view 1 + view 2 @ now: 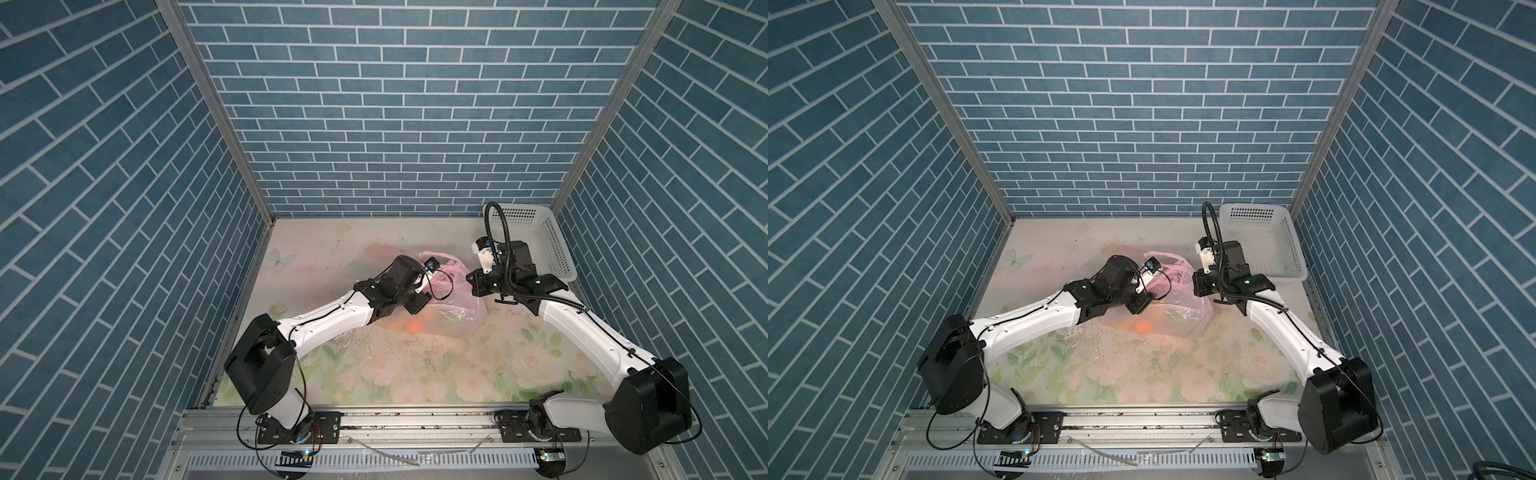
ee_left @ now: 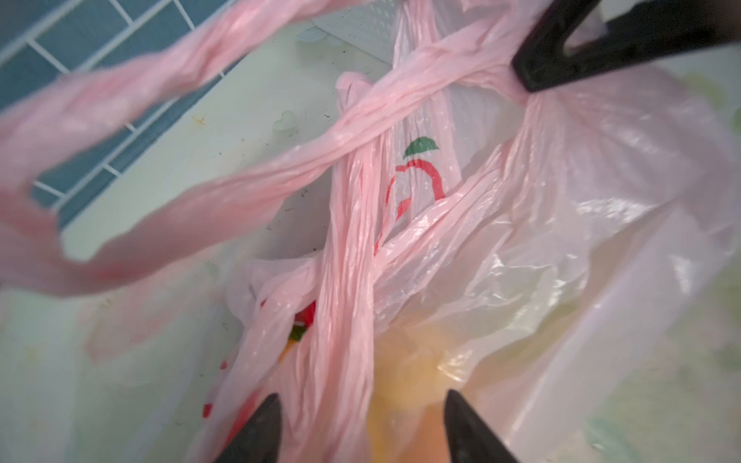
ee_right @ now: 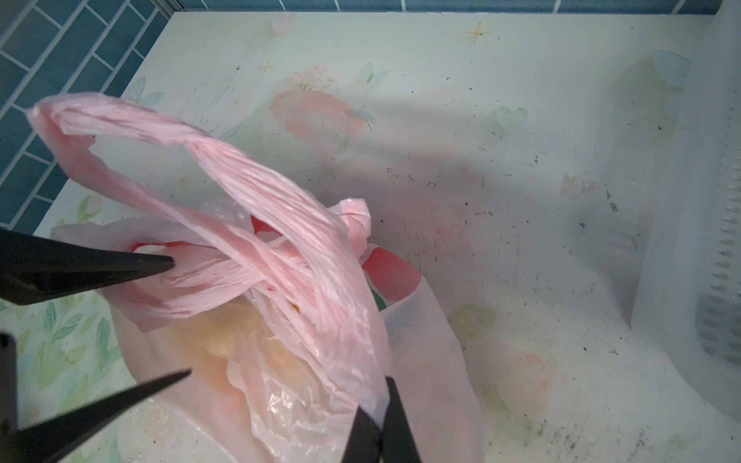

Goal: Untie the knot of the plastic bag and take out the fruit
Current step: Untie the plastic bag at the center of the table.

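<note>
Bag [image 1: 457,309] lies slumped on the table [image 1: 374,374] just left of the basket [image 1: 555,249], thin, pink and see-through. Left arm [image 1: 328,318] stretches low toward the basket, its wrist over the bag's left edge. Left gripper [image 2: 361,401] is partly open, with its fingers either side of a twisted handle strand [image 2: 345,320] but not clamping it. The handles cross at a small bunched knot [image 3: 353,218]. A red fruit print [image 2: 417,176] marks the film, and orange and yellow fruit [image 1: 415,326] glow through it. Right arm [image 1: 582,328] bends in front of the basket, wrist turned toward the bag. Right gripper [image 3: 375,397] is closed, pinching the bag's film by a handle.
</note>
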`<state>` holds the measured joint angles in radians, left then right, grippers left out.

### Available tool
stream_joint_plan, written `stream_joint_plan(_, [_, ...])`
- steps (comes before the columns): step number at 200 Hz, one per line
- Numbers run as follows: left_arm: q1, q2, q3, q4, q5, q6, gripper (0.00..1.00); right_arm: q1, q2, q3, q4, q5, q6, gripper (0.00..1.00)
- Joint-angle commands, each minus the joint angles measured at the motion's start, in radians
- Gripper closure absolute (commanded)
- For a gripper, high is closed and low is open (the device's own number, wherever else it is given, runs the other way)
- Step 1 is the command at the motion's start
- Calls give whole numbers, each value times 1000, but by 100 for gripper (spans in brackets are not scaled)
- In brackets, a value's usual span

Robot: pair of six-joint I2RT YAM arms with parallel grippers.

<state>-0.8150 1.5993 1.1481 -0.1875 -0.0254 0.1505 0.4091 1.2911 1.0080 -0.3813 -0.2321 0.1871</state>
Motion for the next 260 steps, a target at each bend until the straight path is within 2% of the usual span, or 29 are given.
stream_joint_plan(1, [-6, 16, 32, 69, -131, 15, 55, -4, -34, -1, 2, -18, 30, 100])
stream_joint_plan(12, [-7, 21, 31, 84, -182, 19, 57, -4, -42, -6, 1, -15, 29, 100])
stream_joint_plan(36, [-7, 20, 24, 98, -259, 48, 71, -4, -54, -15, -1, -13, 28, 100])
stream_joint_plan(80, [-6, -79, -35, 100, -259, 49, 100, -4, -57, -22, -1, -4, 29, 100])
stream_joint_plan(141, [0, -410, -246, 137, -121, -40, 100, -4, -83, -65, 11, -5, 68, 100])
stream_joint_plan(189, [-1, -609, -415, 144, -56, -118, 100, 0, -149, -189, 91, -95, 164, 100])
stream_joint_plan(229, [11, -611, -444, 217, -123, -104, 100, 17, -187, -240, 128, -88, 203, 100])
stream_joint_plan(260, [120, -482, -358, 319, -12, -86, 100, 14, -163, -196, 169, -24, 186, 100])
